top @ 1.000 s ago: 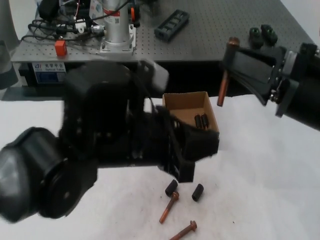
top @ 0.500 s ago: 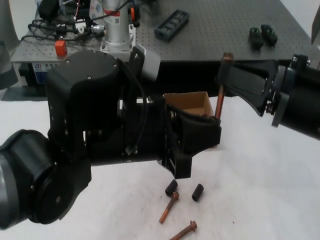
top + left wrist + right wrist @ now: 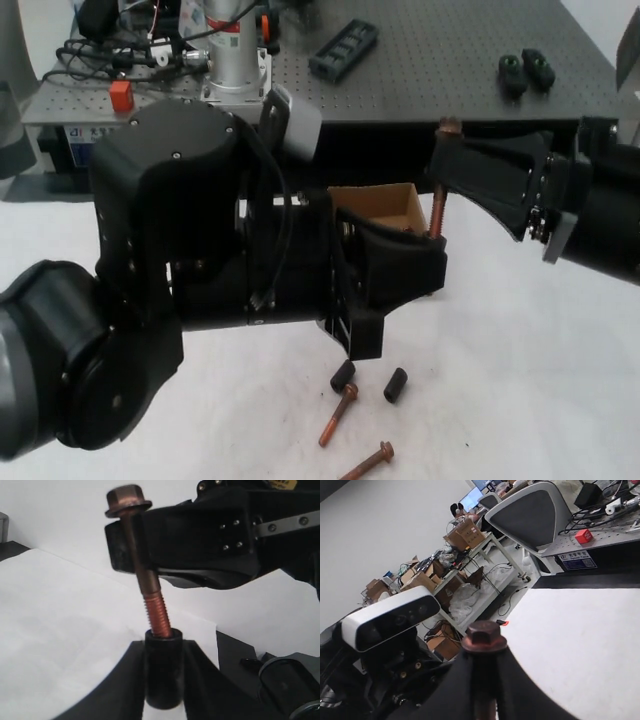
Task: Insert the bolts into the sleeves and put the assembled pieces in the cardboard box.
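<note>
A white sheet (image 3: 520, 380) is covering the lower part of the high view. Over it, the big black left arm (image 3: 180, 280) is taking the left and middle of the frame. The right arm (image 3: 600, 215) is coming in from the right edge at middle height. Between them, just above the centre, the cardboard box (image 3: 372, 191) is standing open, partly hidden behind the left gripper (image 3: 425, 265). The right gripper (image 3: 445, 165) is clamping a copper bolt (image 3: 437, 195) just under its head and holding it upright, head up, right of the box. In the left wrist view, the left gripper (image 3: 164, 680) is pinching a short black sleeve (image 3: 164, 675) between its two fingers, with the sleeve's opening upward. The threaded end of the bolt (image 3: 145, 580) is standing at the mouth of this sleeve; how deep it is going, I cannot tell. At the bottom centre of the high view, two loose sleeves (image 3: 343, 375) are lying side by side, and two loose bolts (image 3: 338, 415) are lying just below them.
</note>
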### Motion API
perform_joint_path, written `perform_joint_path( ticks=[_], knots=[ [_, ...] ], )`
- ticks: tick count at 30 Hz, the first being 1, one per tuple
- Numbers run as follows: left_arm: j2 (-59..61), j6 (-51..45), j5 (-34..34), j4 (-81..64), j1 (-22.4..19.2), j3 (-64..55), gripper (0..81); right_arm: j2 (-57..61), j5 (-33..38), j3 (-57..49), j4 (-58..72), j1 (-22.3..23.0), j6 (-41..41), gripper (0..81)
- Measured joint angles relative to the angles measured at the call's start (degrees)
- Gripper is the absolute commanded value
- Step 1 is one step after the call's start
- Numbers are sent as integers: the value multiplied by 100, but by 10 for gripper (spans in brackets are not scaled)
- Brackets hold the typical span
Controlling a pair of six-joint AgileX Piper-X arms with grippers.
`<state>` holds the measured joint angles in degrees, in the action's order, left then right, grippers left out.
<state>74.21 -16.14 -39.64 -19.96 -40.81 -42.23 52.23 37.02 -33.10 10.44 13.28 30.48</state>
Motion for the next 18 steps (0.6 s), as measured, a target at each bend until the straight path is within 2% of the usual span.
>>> perform_joint_path(
  ticks=[2,3,7,12,13,15,18],
  knots=[
    [0,0,175,-70,0,0,6,0,125,0,-33,0,-36,346],
    [0,0,238,-114,0,0,6,0,160,0,-42,17,-49,393],
    [0,132,585,-219,0,0,6,0,193,0,-39,-46,-54,368],
    [118,150,1472,-329,32,-115,6,-131,221,0,-355,-638,-99,337],
    [222,119,1675,-352,62,-225,6,-259,221,0,-504,-963,-144,337],
    [854,-162,2329,-231,226,-853,6,-437,221,0,-996,-1473,-269,337],
    [2295,-413,2681,1042,520,-2500,6,-474,199,0,-1504,-1865,-408,337]
  ],
)
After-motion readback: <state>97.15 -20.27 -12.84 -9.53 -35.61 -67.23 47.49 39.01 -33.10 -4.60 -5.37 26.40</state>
